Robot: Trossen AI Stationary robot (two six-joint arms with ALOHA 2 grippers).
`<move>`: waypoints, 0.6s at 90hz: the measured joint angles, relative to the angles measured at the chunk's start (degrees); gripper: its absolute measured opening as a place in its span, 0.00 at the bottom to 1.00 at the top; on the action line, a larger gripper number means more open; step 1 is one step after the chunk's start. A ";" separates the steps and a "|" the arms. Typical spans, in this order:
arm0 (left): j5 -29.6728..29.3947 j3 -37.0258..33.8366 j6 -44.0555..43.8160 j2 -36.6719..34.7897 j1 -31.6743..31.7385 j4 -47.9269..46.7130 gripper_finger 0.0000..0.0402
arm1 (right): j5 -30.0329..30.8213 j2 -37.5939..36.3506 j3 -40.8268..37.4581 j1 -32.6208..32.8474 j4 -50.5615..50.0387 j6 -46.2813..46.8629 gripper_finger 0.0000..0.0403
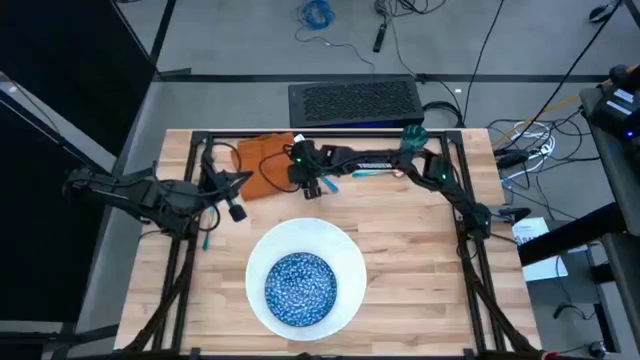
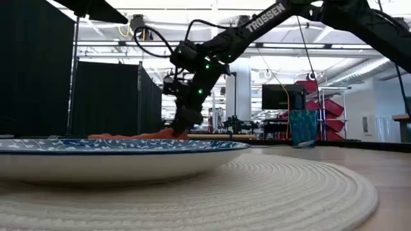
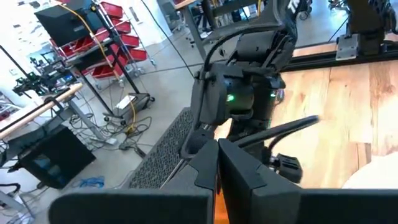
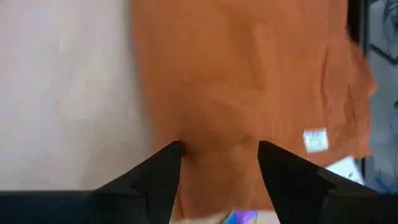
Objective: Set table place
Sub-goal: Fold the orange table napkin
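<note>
High view: right gripper (image 1: 303, 168) reaching across to the far-left corner of the table (image 1: 400, 230), right over the orange napkin (image 1: 265, 160); left gripper (image 1: 222, 192) parked nearby, just beside it, fingers can't tell.

Low view: "TROSSEN" readable on the right arm, nothing else legible.

Right wrist view: fingers (image 4: 158, 177) spread open, straddling the napkin's near edge, nothing held yet.

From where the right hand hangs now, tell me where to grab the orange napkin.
Take the orange napkin at the near edge under the right hand, coming straight down. It lies flat and rumpled on the table, so pinch a raised fold between the open fingers. The left hand waits at the table's left edge.
</note>
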 joint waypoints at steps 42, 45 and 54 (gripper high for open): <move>0.02 0.00 0.47 0.00 0.00 0.00 0.00 | -4.27 0.06 -0.02 0.84 -1.54 0.92 0.31; 0.02 0.00 0.46 0.00 0.00 0.01 0.00 | -4.80 0.06 -0.02 0.90 -1.80 0.90 0.25; 0.02 0.00 0.48 0.00 0.00 0.00 0.00 | -4.85 0.06 -0.02 1.26 -2.60 -0.03 0.07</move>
